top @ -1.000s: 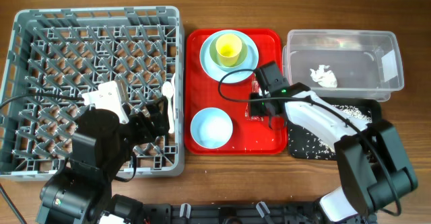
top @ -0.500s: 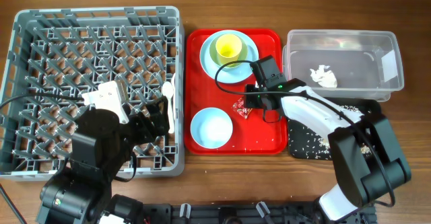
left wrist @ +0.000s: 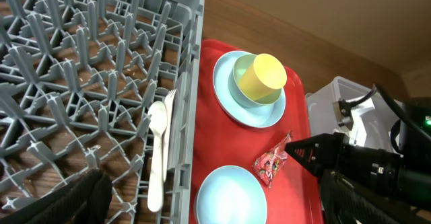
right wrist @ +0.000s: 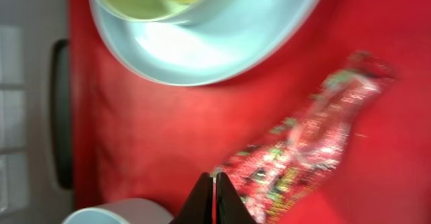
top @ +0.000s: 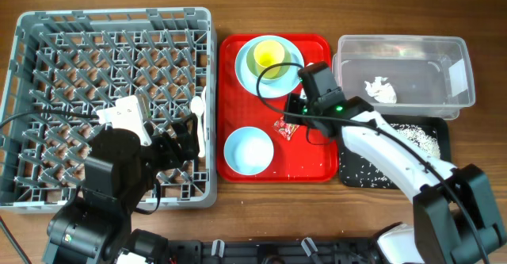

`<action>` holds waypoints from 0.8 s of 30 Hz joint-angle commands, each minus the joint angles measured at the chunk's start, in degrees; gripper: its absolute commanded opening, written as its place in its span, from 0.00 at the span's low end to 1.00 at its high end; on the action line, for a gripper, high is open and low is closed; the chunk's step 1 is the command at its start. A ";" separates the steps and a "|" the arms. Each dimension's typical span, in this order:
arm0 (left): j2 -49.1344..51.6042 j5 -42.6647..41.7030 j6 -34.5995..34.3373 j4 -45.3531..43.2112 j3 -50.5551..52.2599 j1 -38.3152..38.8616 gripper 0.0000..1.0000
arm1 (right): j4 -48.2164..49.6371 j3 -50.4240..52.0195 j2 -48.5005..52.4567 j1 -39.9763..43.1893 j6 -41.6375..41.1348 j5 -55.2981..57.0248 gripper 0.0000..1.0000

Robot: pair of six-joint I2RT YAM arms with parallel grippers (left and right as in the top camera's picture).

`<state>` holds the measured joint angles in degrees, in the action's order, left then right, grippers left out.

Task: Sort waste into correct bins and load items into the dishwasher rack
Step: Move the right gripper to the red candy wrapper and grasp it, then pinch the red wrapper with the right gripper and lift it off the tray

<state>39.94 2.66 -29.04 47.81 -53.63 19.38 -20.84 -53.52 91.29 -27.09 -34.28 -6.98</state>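
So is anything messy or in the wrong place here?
Yes. A crinkled red snack wrapper lies on the red tray between the plate and the bowl, rubbish among the dishes. A few pale crumbs dot the tray's near edge too.

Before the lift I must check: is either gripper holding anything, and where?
Cannot be told: the right gripper is shut at one end of the red wrapper, perhaps pinching its edge. The left gripper is open, empty.
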 commanded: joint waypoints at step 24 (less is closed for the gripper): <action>-0.04 -0.02 -0.15 -0.13 -0.87 -0.26 1.00 | -8.02 0.59 9.77 -5.29 5.09 6.03 0.19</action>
<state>39.94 2.66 -29.04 47.81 -53.63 19.38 -24.93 -53.36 100.29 -32.45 -32.84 -2.48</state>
